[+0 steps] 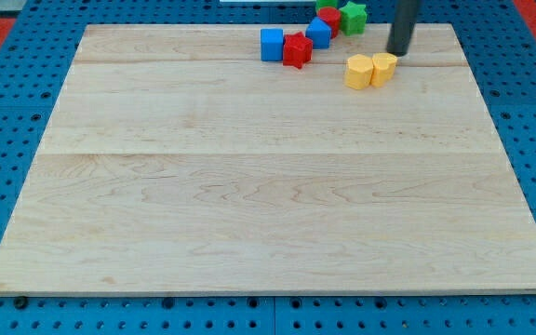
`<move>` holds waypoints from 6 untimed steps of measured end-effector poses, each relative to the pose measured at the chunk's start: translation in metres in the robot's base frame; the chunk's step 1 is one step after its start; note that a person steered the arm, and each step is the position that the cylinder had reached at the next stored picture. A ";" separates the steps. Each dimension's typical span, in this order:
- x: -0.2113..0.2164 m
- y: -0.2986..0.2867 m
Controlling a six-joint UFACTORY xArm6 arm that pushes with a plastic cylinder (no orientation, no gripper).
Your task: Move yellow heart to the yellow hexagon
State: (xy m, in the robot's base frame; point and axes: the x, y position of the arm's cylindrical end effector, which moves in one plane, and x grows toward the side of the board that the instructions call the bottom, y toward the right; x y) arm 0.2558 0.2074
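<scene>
Yellow heart (358, 72) touching yellow hexagon (383, 68) at tabletop (249, 186) one o'clock; task looks done. No gripper, only rod; tip (399, 54) just beyond heart, at its one o'clock.

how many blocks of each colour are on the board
yellow: 2, a heart and a hexagon
blue: 2
red: 2
green: 2
total: 8
my tip sits just beyond the heart

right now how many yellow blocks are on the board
2, touching side by side near the view's top right: one yellow block on the left, the other yellow block on the right, just below my tip. None seems hidden.
</scene>
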 end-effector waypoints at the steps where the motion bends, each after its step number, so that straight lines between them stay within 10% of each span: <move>1: 0.013 0.016; 6: 0.046 -0.188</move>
State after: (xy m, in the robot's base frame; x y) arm 0.3023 0.0199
